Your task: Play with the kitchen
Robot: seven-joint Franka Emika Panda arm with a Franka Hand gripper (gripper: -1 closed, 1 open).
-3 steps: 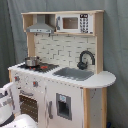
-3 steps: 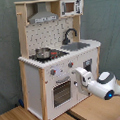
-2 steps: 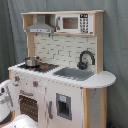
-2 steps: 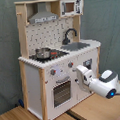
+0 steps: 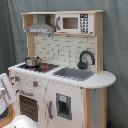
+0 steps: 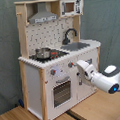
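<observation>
Item: the kitchen (image 5: 65, 75), a large white and light-wood toy unit, upright on a wooden floor (image 6: 28, 116) before a grey curtain (image 5: 115, 45). Visible in both exterior views.

Fittings, upper: hood (image 5: 41, 25) and microwave (image 5: 74, 23) side by side on the top shelf; tile-patterned back (image 6: 47, 32) below them.

Fittings, counter level: small metal pot (image 5: 32, 61) on the stove (image 5: 42, 66) at one end of the counter; grey sink (image 5: 74, 73) mid-counter; black faucet (image 5: 85, 59) at its rear edge.

Fittings, front: knobs (image 6: 55, 72) above the oven door (image 6: 61, 91).

Arm: the white gripper (image 6: 72, 65) sits at the front panel near the knobs in the second exterior view, close to or touching the upper front edge. The fingers are released.

Step in hand, judged: raising the open gripper past the front controls toward counter height. The next move is further up, to counter height, without shoving the unit.

Obscured: the contact point itself; in the first exterior view the arm (image 5: 6, 92) is cut off at the first exterior view's left edge. Microwave buttons are indistinct.
</observation>
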